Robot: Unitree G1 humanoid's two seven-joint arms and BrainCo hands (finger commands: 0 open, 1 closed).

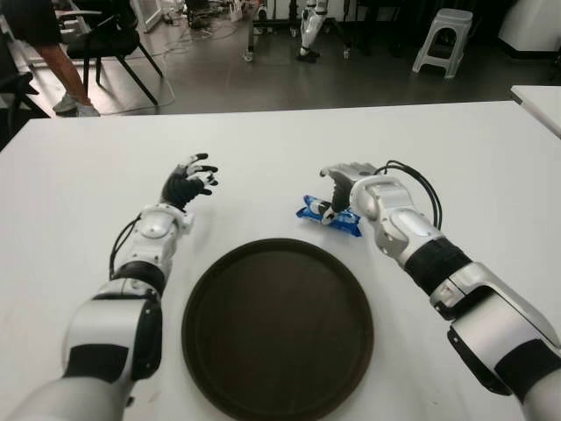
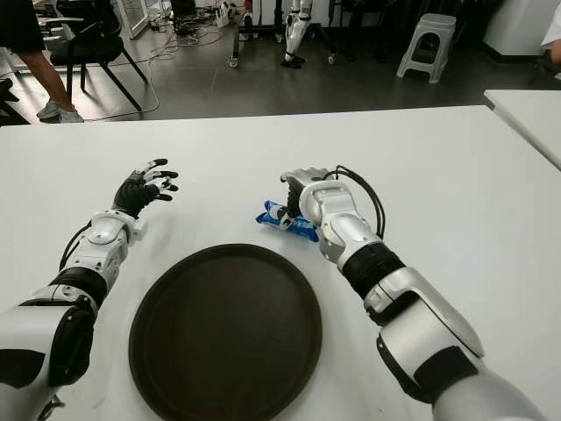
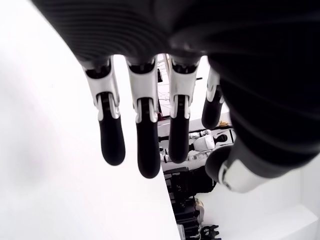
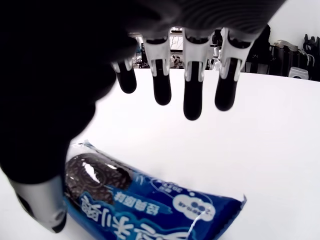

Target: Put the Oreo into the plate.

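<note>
Oreo: a blue pack (image 1: 328,215) flat on the white table (image 1: 456,158), just beyond the plate's far rim, toward its right side.
Plate: dark, round (image 1: 277,326), nothing on it, near the table's front edge between the two arms.
Right hand: over the Oreo (image 1: 344,186), fingers (image 4: 192,102) spread and hanging above the table past the pack, thumb beside the wrapper; holding nothing yet.
Left hand: idle, left of the plate's far edge (image 1: 188,184), fingers (image 3: 141,150) loosely extended, holding nothing.
Step in hand: closing on the pack.
How to do it well: lower so the fingers and thumb meet across the narrow width, near the middle; squeeze lightly, since the slick wrapper may slide or the biscuits crack; lift clear before carrying it over the rim.
</note>
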